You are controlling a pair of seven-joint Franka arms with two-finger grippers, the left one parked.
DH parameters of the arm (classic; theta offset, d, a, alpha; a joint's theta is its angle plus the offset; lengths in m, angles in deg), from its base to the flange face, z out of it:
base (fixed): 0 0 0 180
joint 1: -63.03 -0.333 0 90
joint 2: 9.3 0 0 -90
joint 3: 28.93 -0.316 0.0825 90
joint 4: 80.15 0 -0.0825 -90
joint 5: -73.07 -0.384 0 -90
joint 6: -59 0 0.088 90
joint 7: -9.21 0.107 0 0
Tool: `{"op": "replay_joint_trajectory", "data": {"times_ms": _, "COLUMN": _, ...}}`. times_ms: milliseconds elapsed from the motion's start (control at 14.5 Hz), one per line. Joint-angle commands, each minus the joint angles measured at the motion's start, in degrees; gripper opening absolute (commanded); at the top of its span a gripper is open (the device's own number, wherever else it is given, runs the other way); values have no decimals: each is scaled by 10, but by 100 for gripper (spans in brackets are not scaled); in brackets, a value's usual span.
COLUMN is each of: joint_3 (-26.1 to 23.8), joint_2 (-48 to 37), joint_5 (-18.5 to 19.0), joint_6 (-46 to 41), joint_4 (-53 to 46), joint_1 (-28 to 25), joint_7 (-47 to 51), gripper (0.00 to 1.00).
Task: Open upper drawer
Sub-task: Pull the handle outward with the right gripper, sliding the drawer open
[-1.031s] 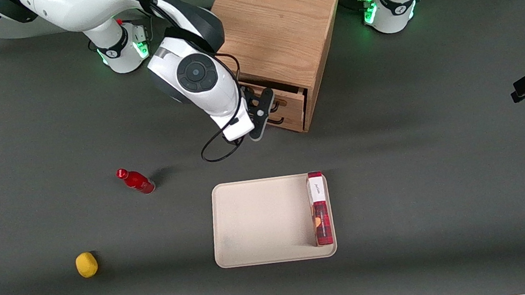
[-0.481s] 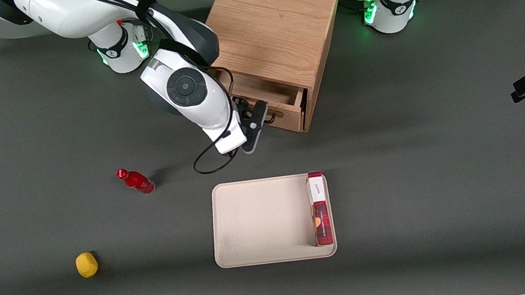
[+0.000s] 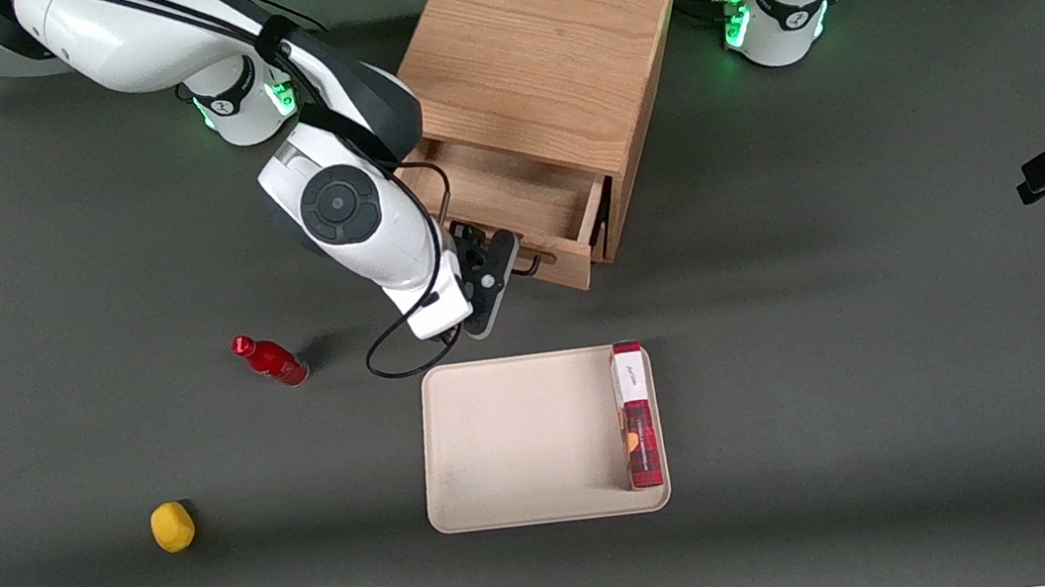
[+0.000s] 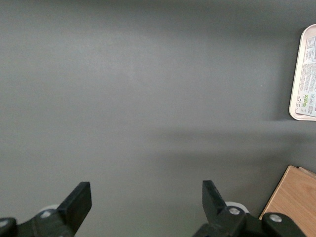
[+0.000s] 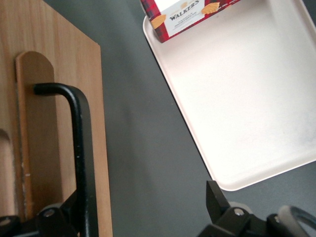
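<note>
The wooden cabinet (image 3: 542, 42) stands at the back of the table. Its upper drawer (image 3: 509, 185) is pulled partly out toward the front camera, and its bare wooden inside shows. My right gripper (image 3: 507, 263) is at the drawer front, by the black handle (image 3: 531, 264). In the right wrist view the gripper (image 5: 143, 210) is open. One finger (image 5: 61, 217) lies against the handle bar (image 5: 79, 143) on the drawer front (image 5: 44, 123). The other finger (image 5: 217, 202) stands free over the table.
A beige tray (image 3: 521, 443) lies nearer the front camera than the drawer, with a red biscuit box (image 3: 636, 414) along one edge. Both show in the right wrist view: tray (image 5: 247, 98), box (image 5: 187, 15). A red bottle (image 3: 272, 360) and a yellow object (image 3: 172, 527) lie toward the working arm's end.
The upper drawer has slid out of the cabinet toward the front camera. My gripper has moved with its handle, toward the tray.
</note>
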Motion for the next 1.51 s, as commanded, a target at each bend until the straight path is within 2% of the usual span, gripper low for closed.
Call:
{"op": "replay_joint_trajectory", "data": {"times_ms": 0, "joint_3": 5, "joint_2": 15, "joint_5": 8, "joint_6": 12, "joint_4": -21, "joint_1": 0, "joint_7": -15, "gripper": 100}}
{"op": "replay_joint_trajectory", "data": {"times_ms": 756, "joint_3": 42, "joint_2": 24, "joint_5": 8, "joint_6": 13, "joint_4": -48, "joint_1": 2, "joint_7": -52, "gripper": 100}}
{"op": "replay_joint_trajectory", "data": {"times_ms": 1444, "joint_3": 56, "joint_2": 38, "joint_5": 5, "joint_6": 19, "joint_4": -78, "joint_1": 4, "joint_7": -51, "gripper": 100}}
